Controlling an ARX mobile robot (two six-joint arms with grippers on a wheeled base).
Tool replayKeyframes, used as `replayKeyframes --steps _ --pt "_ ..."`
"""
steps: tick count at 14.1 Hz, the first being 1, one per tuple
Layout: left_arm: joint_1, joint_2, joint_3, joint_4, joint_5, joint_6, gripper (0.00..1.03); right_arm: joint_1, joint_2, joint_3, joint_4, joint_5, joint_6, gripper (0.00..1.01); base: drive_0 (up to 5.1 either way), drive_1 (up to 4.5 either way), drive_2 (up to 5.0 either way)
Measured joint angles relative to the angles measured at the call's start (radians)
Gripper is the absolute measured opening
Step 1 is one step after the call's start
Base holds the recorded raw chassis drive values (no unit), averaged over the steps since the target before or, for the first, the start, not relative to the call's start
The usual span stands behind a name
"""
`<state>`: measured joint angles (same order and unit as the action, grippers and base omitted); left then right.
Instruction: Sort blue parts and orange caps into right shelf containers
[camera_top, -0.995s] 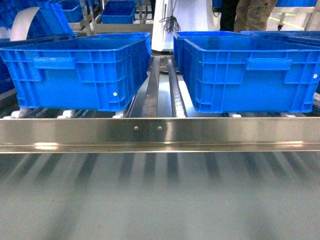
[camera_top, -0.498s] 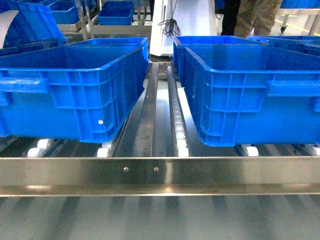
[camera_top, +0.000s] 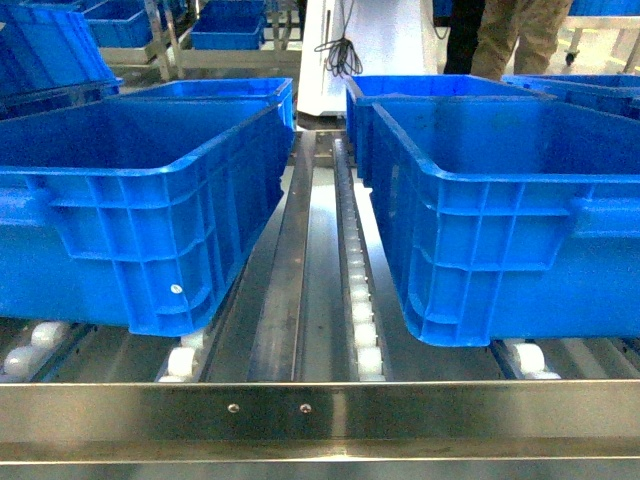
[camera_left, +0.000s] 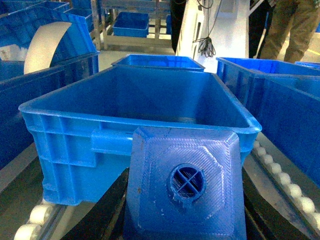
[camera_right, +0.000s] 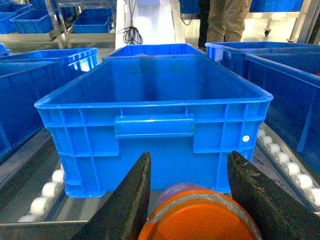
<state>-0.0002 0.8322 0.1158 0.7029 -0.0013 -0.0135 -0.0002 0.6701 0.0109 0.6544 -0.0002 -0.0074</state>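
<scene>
1. Since the earlier head frames, the camera has closed on the stainless-steel shelf (camera_top: 320, 425): its flat front rail has dropped from mid-picture to the bottom edge, and both bins appear larger and nearer.
2. Two large open-top bright-blue plastic bins stand on the white roller tracks (camera_top: 362, 320). The left bin (camera_top: 140, 230) and the right bin (camera_top: 500, 230) sit apart, with a steel channel between them. What shows of both interiors looks empty.
3. The left gripper (camera_left: 185, 200) holds a bright-blue 3D-printed block (camera_left: 186, 180) close under its camera. The block's ribbed face and round cross-shaped recess fill the lower frame; dark jaw parts show at either side. The gripper is closed on the block, just short of the near wall of the bin ahead.
4. The right gripper (camera_right: 192, 205) holds an orange cylindrical cap (camera_right: 200, 220) between two dark fingers (camera_right: 127, 200), which press against its sides. The cap sits low in the frame, in front of the near wall of the bin ahead.
5. Neither gripper appears in the head view.
6. Handling, as judged: both parts look small, rigid and light. The block's layered print surface should give good friction; grip it on opposite flat sides. The cap's smooth round wall may rotate or slip, so grip it across its diameter at mid-height.
7. Both parts remain outside the bins; release is not yet possible.
</scene>
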Motion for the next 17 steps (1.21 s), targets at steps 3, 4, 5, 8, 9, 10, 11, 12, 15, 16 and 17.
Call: replayKeyframes --steps 3,4,5,8,9,10,11,12,15,16,17 --pt "0.0 -0.001 0.0 0.0 0.0 0.0 0.45 0.0 0.0 0.0 0.001 0.0 0.0 0.41 0.0 0.0 0.0" --pt "0.0 -0.001 0.0 0.0 0.0 0.0 0.45 0.0 0.0 0.0 0.001 0.0 0.0 0.41 0.0 0.0 0.0" --pt "0.0 -0.001 0.0 0.0 0.0 0.0 0.45 0.0 0.0 0.0 0.001 0.0 0.0 0.41 0.0 0.0 0.0" --pt "0.0 -0.001 0.0 0.0 0.0 0.0 0.45 0.0 0.0 0.0 0.001 0.0 0.0 0.41 0.0 0.0 0.0" --pt "0.0 -0.001 0.0 0.0 0.0 0.0 0.45 0.0 0.0 0.0 0.001 0.0 0.0 0.41 0.0 0.0 0.0" --pt "0.0 -0.001 0.0 0.0 0.0 0.0 0.45 0.0 0.0 0.0 0.001 0.0 0.0 0.41 0.0 0.0 0.0" --pt "0.0 -0.001 0.0 0.0 0.0 0.0 0.45 0.0 0.0 0.0 0.001 0.0 0.0 0.41 0.0 0.0 0.0" --pt "0.0 -0.001 0.0 0.0 0.0 0.0 0.45 0.0 0.0 0.0 0.001 0.0 0.0 0.41 0.0 0.0 0.0" --pt "0.0 -0.001 0.0 0.0 0.0 0.0 0.45 0.0 0.0 0.0 0.001 0.0 0.0 0.41 0.0 0.0 0.0" --pt "0.0 -0.001 0.0 0.0 0.0 0.0 0.45 0.0 0.0 0.0 0.001 0.0 0.0 0.41 0.0 0.0 0.0" --pt "0.0 -0.001 0.0 0.0 0.0 0.0 0.45 0.0 0.0 0.0 0.001 0.0 0.0 0.41 0.0 0.0 0.0"
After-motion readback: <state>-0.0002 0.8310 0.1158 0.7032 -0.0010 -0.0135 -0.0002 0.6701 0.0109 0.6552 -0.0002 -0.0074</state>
